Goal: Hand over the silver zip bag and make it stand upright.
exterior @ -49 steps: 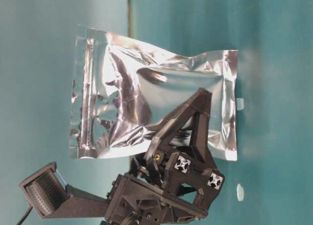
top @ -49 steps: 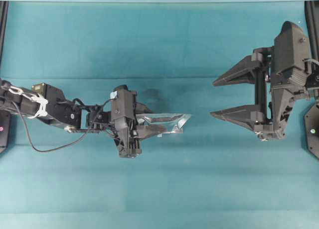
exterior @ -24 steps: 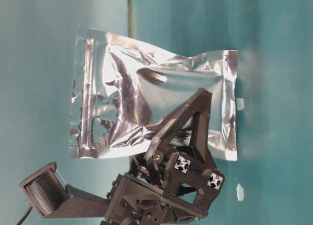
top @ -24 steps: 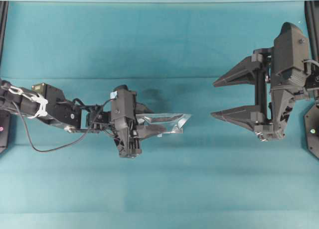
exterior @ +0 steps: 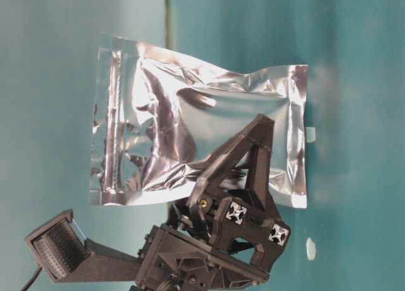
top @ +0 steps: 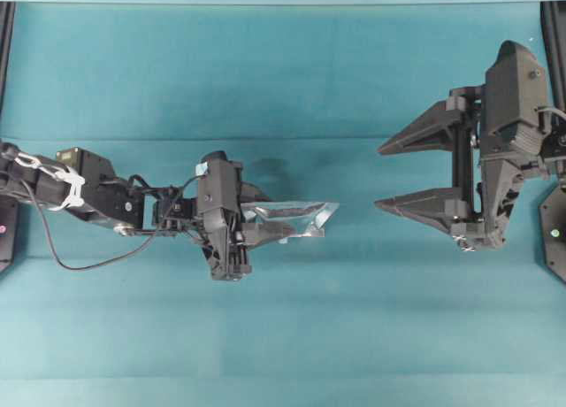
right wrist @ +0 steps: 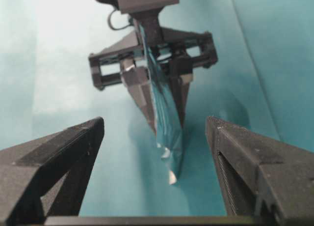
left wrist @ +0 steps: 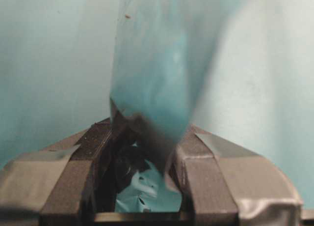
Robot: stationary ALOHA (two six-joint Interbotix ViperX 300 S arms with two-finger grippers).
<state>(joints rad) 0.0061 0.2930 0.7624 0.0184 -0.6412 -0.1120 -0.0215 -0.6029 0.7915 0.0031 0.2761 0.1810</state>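
Overhead, the left gripper (top: 265,223) sat near the middle of the teal table (top: 283,80), its arm reaching in from nine o'clock, and its jaws were pinched on the silver zip bag (top: 301,217). That bag pointed out toward three o'clock, edge-on to the overhead camera, so only a thin shiny strip of it showed past the fingertips. From table level the pouch (exterior: 190,126) appeared broadside as a crinkled foil rectangle held off the surface, with the black fingers (exterior: 243,158) gripping its lower part at about five o'clock of its face. A few tiny white scraps (exterior: 309,248) lay on the cloth toward four o'clock of the bag. Through the left wrist camera the two pads (left wrist: 196,167) pressed close with the foil (left wrist: 157,78) rising between them toward twelve o'clock. The right gripper (top: 378,174) hung at three o'clock of the scene, well apart from the bag, jaws spread wide and holding nothing. In its own wrist view the pouch (right wrist: 169,127) stood edge-on between those open fingers (right wrist: 54,157), farther off.
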